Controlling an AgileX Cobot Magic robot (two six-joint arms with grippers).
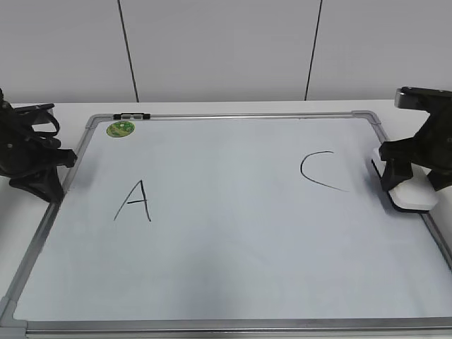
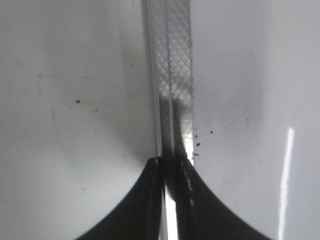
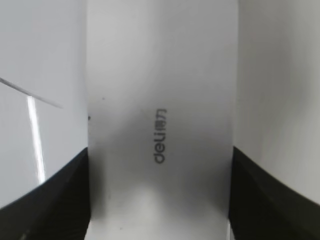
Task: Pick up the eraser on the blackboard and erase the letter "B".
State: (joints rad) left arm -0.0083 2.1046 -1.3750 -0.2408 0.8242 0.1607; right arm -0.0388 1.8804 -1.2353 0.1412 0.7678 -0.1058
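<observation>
Black "A" and "C" on the blackboard, green sticker up top. No "B" showing. Right gripper clamped on the eraser at the right edge. Left gripper pinched together over the left frame.

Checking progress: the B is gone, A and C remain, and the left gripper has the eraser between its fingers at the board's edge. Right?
Not quite. The right gripper has the eraser, as the right wrist view shows. The left gripper is shut over the blackboard frame. A and C remain.
</observation>
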